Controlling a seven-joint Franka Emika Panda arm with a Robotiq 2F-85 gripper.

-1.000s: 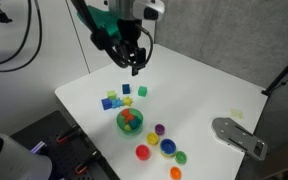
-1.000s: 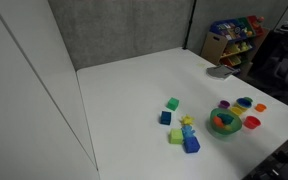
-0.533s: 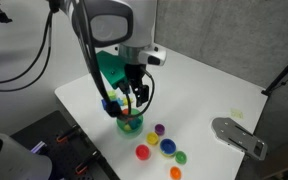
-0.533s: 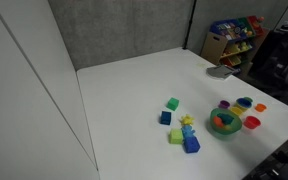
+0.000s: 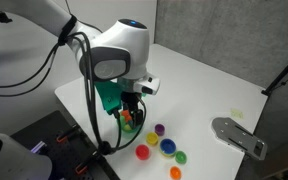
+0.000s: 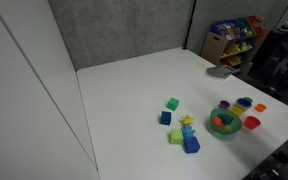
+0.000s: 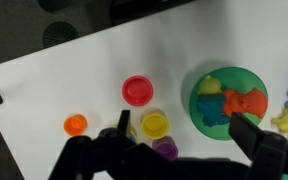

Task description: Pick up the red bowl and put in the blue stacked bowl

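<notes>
The red bowl [image 5: 142, 152] sits on the white table near its front edge; it also shows in an exterior view [image 6: 251, 122] and in the wrist view [image 7: 137, 90]. The blue stacked bowl [image 5: 171, 150] sits in a yellow bowl [image 7: 155, 124]; in the wrist view its blue rim hardly shows. My gripper [image 5: 131, 118] is open and empty. It hangs well above the big green bowl [image 7: 227, 97], behind the small bowls. In the wrist view the red bowl lies beyond my fingers [image 7: 186, 135], apart from them. The arm shows in an exterior view.
A purple bowl [image 5: 159, 129], a small green bowl [image 5: 179, 157] and an orange bowl [image 5: 176, 172] stand close to the red one. The big green bowl [image 6: 222, 123] holds coloured toy animals. Loose blocks [image 6: 184, 132] lie beside it. A grey metal piece [image 5: 239, 136] lies by the table's edge.
The arm has come down and forward from over the loose blocks to well above the big green bowl. The bowls and blocks have not moved.
</notes>
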